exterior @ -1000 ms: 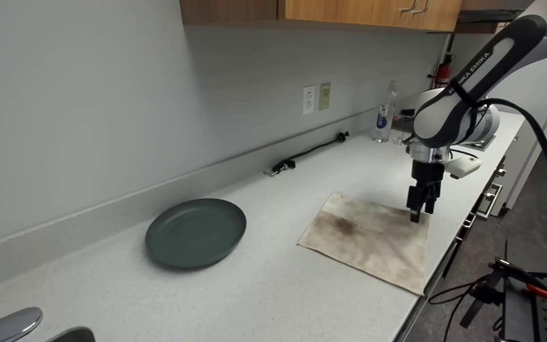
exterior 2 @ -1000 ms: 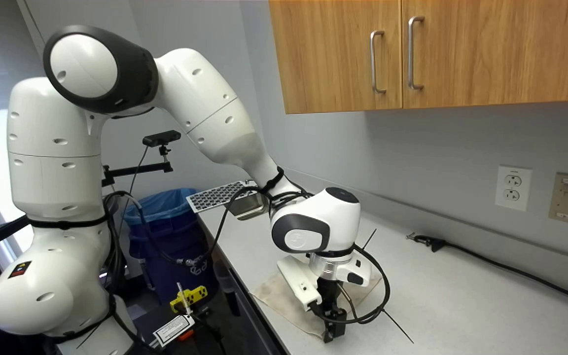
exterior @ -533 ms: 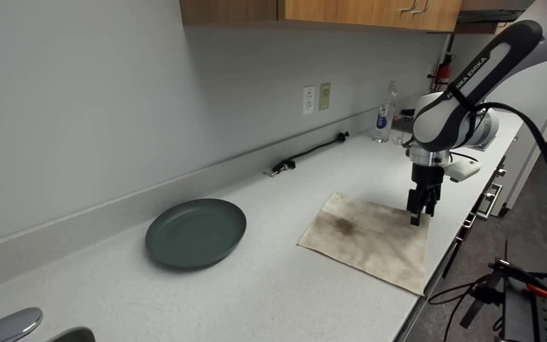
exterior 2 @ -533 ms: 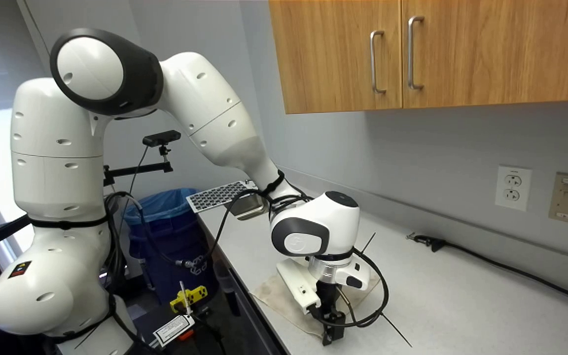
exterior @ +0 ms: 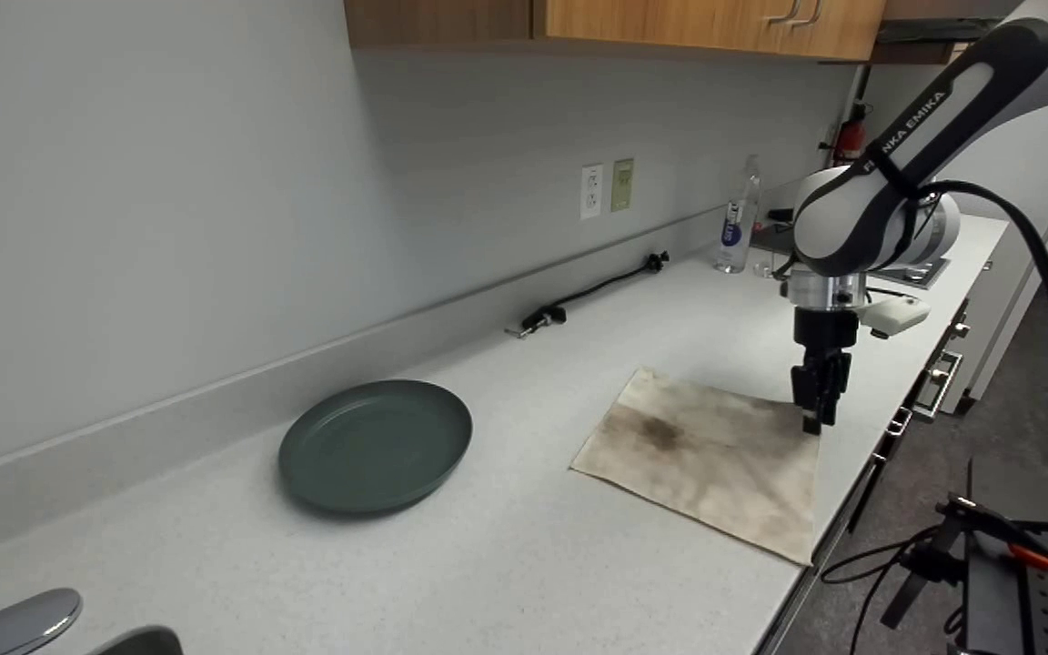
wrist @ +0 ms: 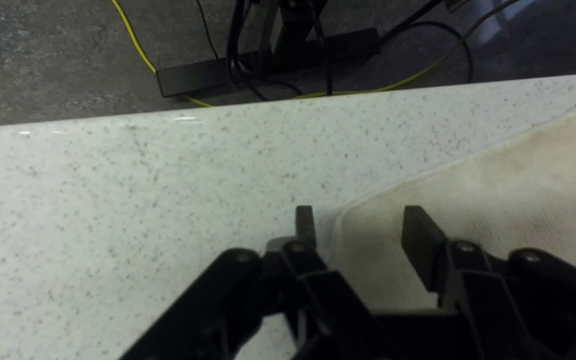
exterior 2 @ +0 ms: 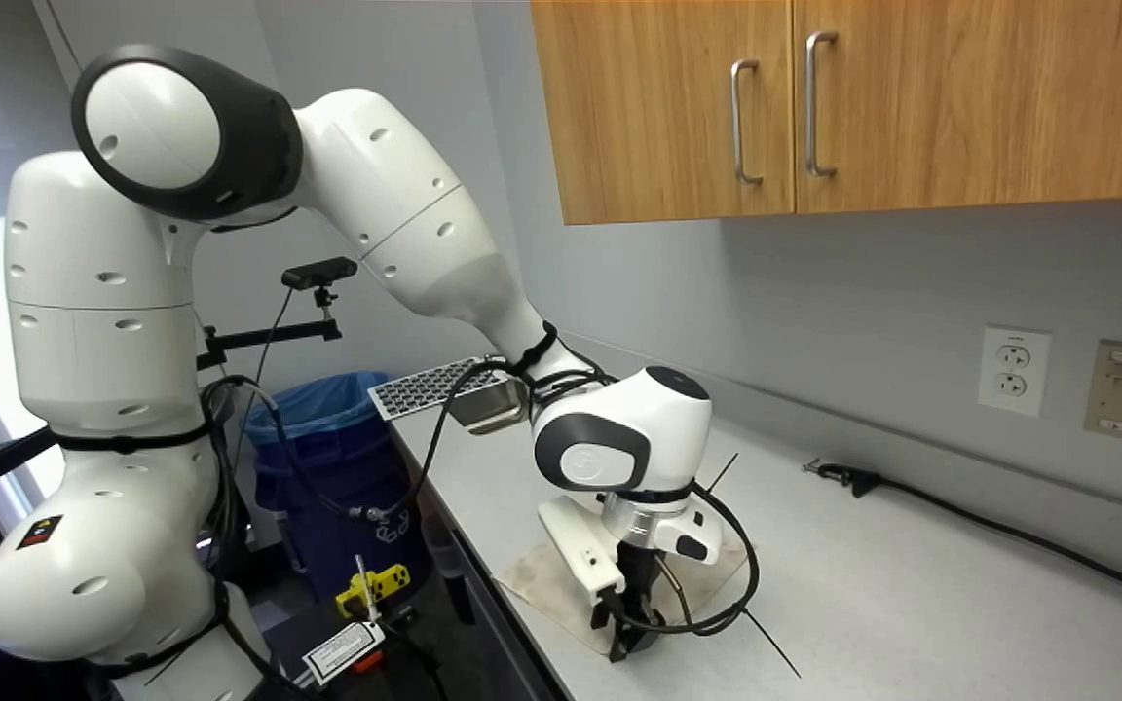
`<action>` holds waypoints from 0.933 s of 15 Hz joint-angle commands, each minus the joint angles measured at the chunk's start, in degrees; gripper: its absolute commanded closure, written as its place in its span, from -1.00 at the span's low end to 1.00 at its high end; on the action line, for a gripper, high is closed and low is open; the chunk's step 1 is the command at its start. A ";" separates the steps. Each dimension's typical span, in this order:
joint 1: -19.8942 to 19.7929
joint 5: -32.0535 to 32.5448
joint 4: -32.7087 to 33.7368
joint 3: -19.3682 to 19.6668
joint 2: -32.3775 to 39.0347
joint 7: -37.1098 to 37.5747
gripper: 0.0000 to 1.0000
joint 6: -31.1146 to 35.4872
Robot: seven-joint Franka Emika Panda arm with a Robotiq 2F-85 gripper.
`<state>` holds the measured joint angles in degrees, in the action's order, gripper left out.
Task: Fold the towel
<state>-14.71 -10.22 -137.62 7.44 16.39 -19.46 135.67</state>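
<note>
The beige towel (exterior: 706,468) with a dark stain lies flat on the white counter near its front edge. My gripper (exterior: 820,424) points down over the towel's corner by the counter's front edge. In an exterior view the arm hides part of the towel (exterior 2: 546,582) behind the gripper (exterior 2: 610,638). In the wrist view the gripper (wrist: 359,215) is open. The towel's rounded corner (wrist: 368,240) lies between the fingers, one finger (wrist: 304,222) over bare counter just outside the edge and the other finger (wrist: 418,240) over the cloth. Whether the fingertips touch the surface I cannot tell.
A dark green plate (exterior: 376,446) sits on the counter away from the towel. A black cable with a clamp (exterior: 544,318) lies along the wall. A clear bottle (exterior: 738,227) stands at the back. The counter's front edge (wrist: 268,104) runs close beside the towel.
The gripper dipped slightly, then shifted toward the counter's front edge and turned a little, so its fingers now overlap in an exterior view. The towel has not moved.
</note>
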 commanded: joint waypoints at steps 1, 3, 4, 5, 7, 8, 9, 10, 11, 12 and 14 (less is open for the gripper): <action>0.13 0.71 -0.44 0.07 -2.84 0.71 0.60 -3.73; 0.24 0.56 -0.42 0.14 -3.35 0.71 0.92 -4.30; 0.30 0.67 -0.46 0.20 -3.53 0.71 0.99 -4.18; 0.36 0.87 -0.48 0.27 -3.70 0.69 1.00 -3.99; 0.54 1.57 -0.48 0.48 -3.89 1.13 1.00 -3.92; 0.67 2.37 -0.55 0.62 -3.91 1.25 1.00 -3.22; 0.79 3.08 -0.59 0.77 -3.96 1.80 1.00 -3.04; 0.85 3.69 -0.50 0.89 -4.04 2.36 1.00 -3.91; 0.92 4.77 -0.40 1.03 -4.07 2.51 0.48 -4.17; 1.65 5.79 -1.11 1.25 -3.79 5.72 0.46 -3.06; 1.68 6.94 -0.25 1.37 -2.41 7.13 0.18 -2.26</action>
<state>-14.27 -5.66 -137.80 7.90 13.76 -15.77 132.87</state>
